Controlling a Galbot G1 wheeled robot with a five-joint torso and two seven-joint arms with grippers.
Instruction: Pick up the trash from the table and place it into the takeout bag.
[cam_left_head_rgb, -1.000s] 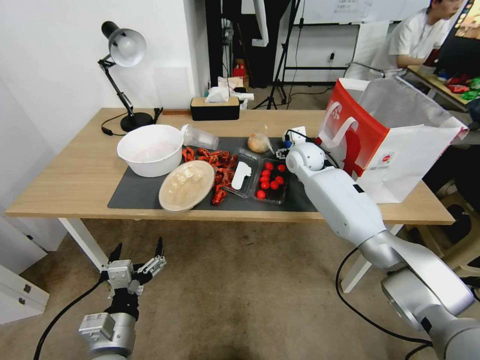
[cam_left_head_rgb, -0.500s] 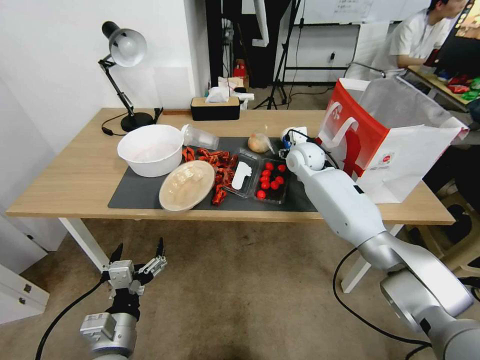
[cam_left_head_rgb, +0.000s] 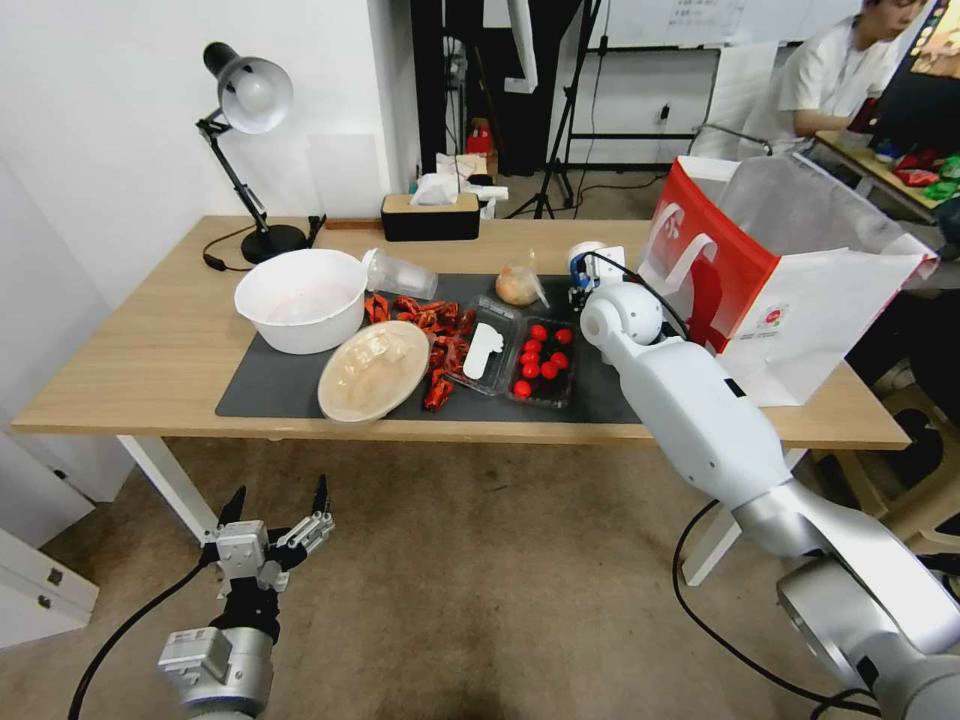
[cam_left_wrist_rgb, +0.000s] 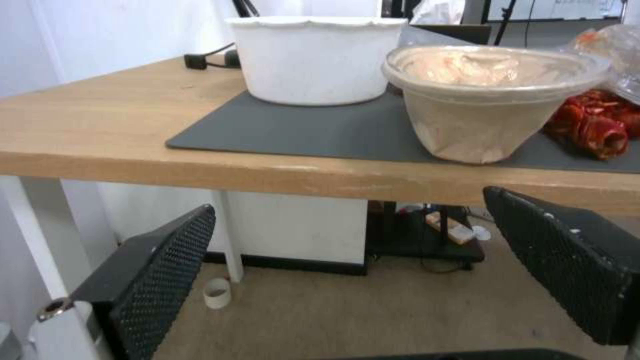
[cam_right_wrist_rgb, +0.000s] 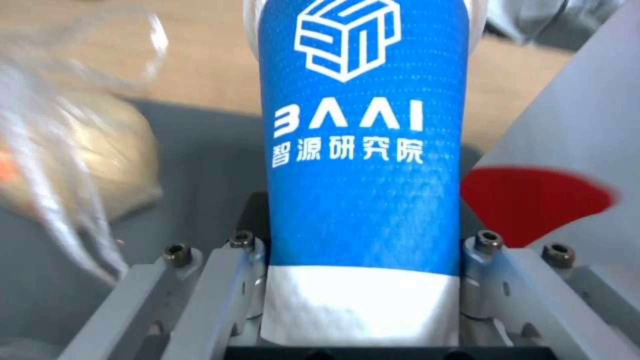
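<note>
My right gripper (cam_left_head_rgb: 585, 270) hovers over the table (cam_left_head_rgb: 150, 350) just left of the takeout bag (cam_left_head_rgb: 770, 290), a white bag with a red side panel. It is shut on a blue-white paper cup (cam_right_wrist_rgb: 363, 165), whose white base sits between the fingers (cam_right_wrist_rgb: 243, 280). A small clear bag with an orange lump (cam_left_head_rgb: 518, 285) lies close to its left. A clear plastic cup (cam_left_head_rgb: 400, 273) lies on its side near a round beige lidded bowl (cam_left_head_rgb: 373, 370). My left gripper (cam_left_head_rgb: 278, 502) hangs open below the table's front edge.
A white bowl (cam_left_head_rgb: 300, 298), red shell scraps (cam_left_head_rgb: 440, 340) and clear trays with red tomatoes (cam_left_head_rgb: 540, 362) crowd the dark mat (cam_left_head_rgb: 270, 385). A desk lamp (cam_left_head_rgb: 250, 95) and tissue box (cam_left_head_rgb: 430, 215) stand at the back. A person sits behind the bag.
My right gripper has carried the paper cup slightly up and to the right, nearer the takeout bag. The left arm has not moved.
</note>
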